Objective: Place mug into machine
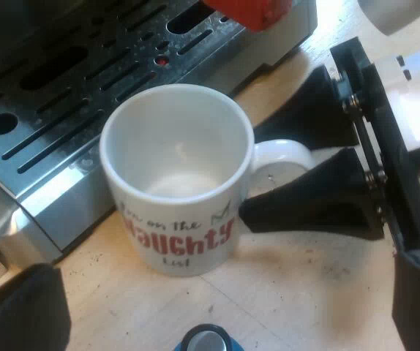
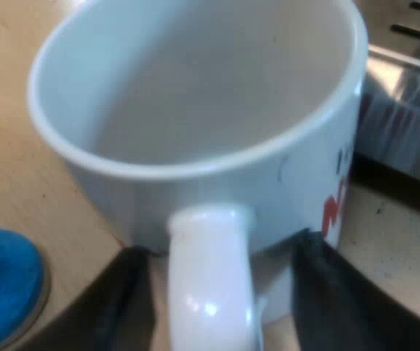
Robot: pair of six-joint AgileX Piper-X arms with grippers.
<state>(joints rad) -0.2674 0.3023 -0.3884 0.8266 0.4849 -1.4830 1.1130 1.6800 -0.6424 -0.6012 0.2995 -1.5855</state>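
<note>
White mug (image 1: 173, 175) stands upright and empty on the wooden bench (image 1: 305, 292), just beside the front edge of the espresso machine (image 1: 56, 183) and not on it. Red lettering on its side reads "NAUGHTY", with smaller dark words above. The line below that reads "list".

The right tool (image 2: 214, 252) is open. Its two black fingers (image 1: 309, 110) lie one on each side of the mug's handle (image 2: 210, 292). The right wrist view shows a gap between each finger and the handle, so nothing is gripped.

Of the machine, only the slotted metal drip tray (image 1: 71, 88) and its raised steel lip can be made out, and the body above is cut off. The lip stands between the mug and the grille. A red end (image 1: 257, 11) hangs over the far side of the tray, and the holder it belongs to is out of sight.

A blue tamper (image 2: 1, 285) sits on the bench near the mug, on the side away from the machine. It is cut off in both views.

A dark blurred shape beside the tamper appears to be part of the left tool (image 1: 21, 311). That tool is open.
</note>
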